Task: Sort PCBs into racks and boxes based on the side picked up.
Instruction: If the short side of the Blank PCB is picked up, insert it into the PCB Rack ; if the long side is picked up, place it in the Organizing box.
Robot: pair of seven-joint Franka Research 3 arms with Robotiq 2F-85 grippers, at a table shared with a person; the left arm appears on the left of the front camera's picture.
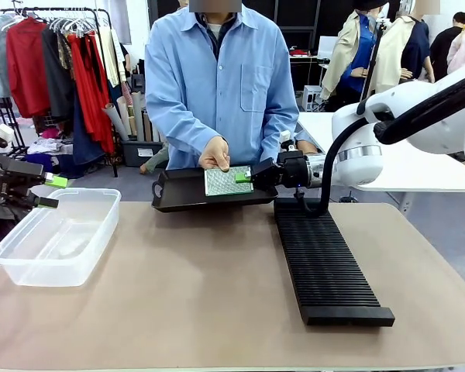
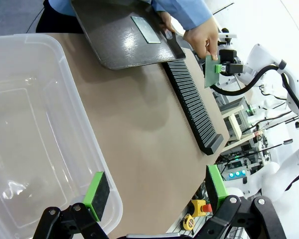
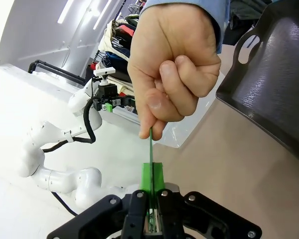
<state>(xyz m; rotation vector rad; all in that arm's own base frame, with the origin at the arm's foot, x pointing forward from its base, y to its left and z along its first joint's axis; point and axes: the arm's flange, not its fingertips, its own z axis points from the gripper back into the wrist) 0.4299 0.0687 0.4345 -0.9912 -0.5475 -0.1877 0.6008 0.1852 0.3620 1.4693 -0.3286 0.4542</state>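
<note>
Shut on a PCB (image 1: 223, 182) at its edge is the right gripper (image 3: 151, 172); the board is pinched too by a person's hand (image 3: 172, 59) near the black tray (image 1: 178, 194). It should be drawn away only once released. The left gripper (image 2: 154, 186) is held open, empty.

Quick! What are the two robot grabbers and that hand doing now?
Left gripper: open, empty.
Right gripper: shut on the PCB.
Person's hand: pinching the same PCB.

Right pincer (image 3: 152, 169) clamped shut, left pincer (image 2: 155, 190) spread wide
</note>
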